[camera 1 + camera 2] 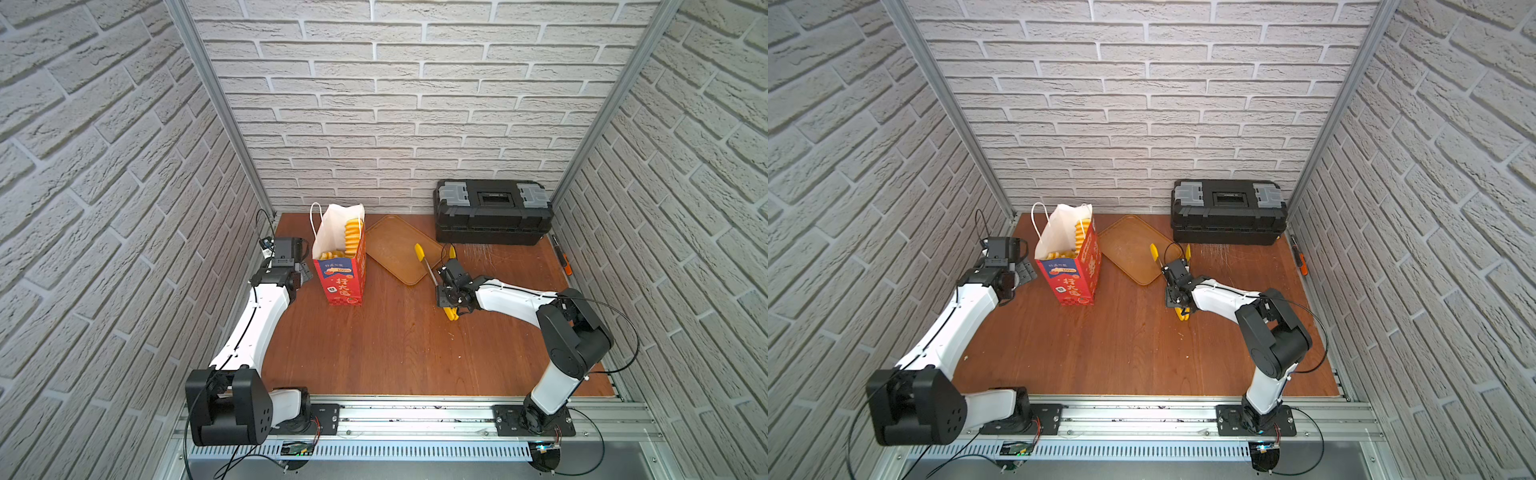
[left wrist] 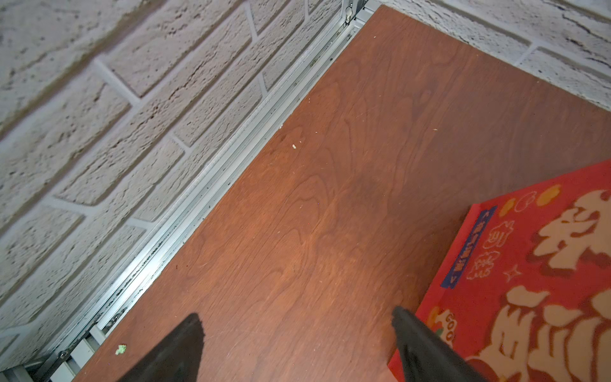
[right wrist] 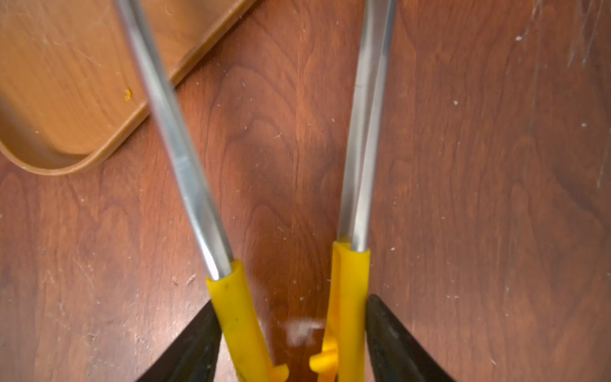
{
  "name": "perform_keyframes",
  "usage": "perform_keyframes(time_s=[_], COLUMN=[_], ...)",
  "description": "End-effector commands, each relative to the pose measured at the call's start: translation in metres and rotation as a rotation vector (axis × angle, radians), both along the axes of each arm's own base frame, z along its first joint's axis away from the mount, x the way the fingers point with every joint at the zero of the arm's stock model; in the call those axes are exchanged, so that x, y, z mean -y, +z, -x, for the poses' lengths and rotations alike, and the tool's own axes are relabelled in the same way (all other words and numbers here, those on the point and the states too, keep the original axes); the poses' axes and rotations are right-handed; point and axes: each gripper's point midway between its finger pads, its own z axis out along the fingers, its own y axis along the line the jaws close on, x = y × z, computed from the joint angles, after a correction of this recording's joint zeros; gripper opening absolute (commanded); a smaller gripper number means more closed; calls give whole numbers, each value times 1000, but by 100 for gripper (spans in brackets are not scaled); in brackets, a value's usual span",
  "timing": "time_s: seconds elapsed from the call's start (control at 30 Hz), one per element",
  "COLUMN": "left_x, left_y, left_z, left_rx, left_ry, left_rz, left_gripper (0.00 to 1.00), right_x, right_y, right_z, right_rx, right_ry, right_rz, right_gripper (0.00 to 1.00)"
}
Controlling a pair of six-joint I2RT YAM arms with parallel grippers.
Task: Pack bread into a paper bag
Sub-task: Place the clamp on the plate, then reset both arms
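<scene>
The paper bag (image 1: 338, 274) (image 1: 1067, 274) stands upright at the back left, with a white top and a red printed base. Golden ridged bread (image 1: 352, 237) (image 1: 1080, 232) shows inside its open mouth; how many pieces lie in it I cannot tell. My left gripper (image 1: 306, 272) (image 2: 296, 314) hangs open and empty just left of the bag's base (image 2: 529, 281). My right gripper (image 1: 446, 270) (image 3: 291, 301) is shut on the yellow handles of metal tongs (image 3: 185, 165). The tongs' arms are spread, with nothing between them.
An empty brown tray (image 1: 395, 249) (image 3: 66, 99) lies between the bag and the tongs. A black toolbox (image 1: 492, 212) sits at the back right. An orange-handled tool (image 1: 563, 259) lies by the right wall. Crumbs dot the wooden table (image 1: 395, 353).
</scene>
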Motion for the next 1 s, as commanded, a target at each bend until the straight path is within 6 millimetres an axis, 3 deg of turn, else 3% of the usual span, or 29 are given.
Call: perform_keyframes(time_s=[0.0, 0.07, 0.1, 0.27, 0.4, 0.53, 0.57, 0.7, 0.77, 0.87, 0.97], left_x=[-2, -4, -4, -16, -35, -45, -45, -35, -26, -23, -17], left_y=[6, 8, 11, 21, 22, 13, 8, -11, -20, -26, -29], left_z=[-4, -6, -7, -14, -22, -49, -56, -85, -97, -104, -106], left_rx=[34, 36, 42, 72, 93, 151, 150, 141, 147, 193, 276], left_ry=[-2, -3, -6, 2, 25, -19, -41, -175, -254, -274, -307], left_rz=[-10, -14, -18, -11, -21, -30, -45, -59, -70, -100, -123], left_gripper=[92, 92, 93, 95, 92, 92, 98, 98, 98, 98, 98], right_x=[2, 4, 5, 16, 49, 84, 92, 110, 119, 129, 130], right_y=[35, 45, 53, 91, 111, 113, 115, 135, 146, 143, 124], right_z=[-14, -14, -14, -19, -21, -27, -29, -34, -35, -42, -50], right_rx=[93, 119, 141, 232, 324, 407, 436, 641, 760, 784, 700], right_ry=[-13, -16, -19, -30, -117, -213, -230, -249, -252, -231, -177], right_rz=[0, -6, -14, -18, 30, -15, -8, 32, 67, 128, 169], right_gripper=[73, 76, 84, 87, 87, 87, 87, 87, 100, 100, 100])
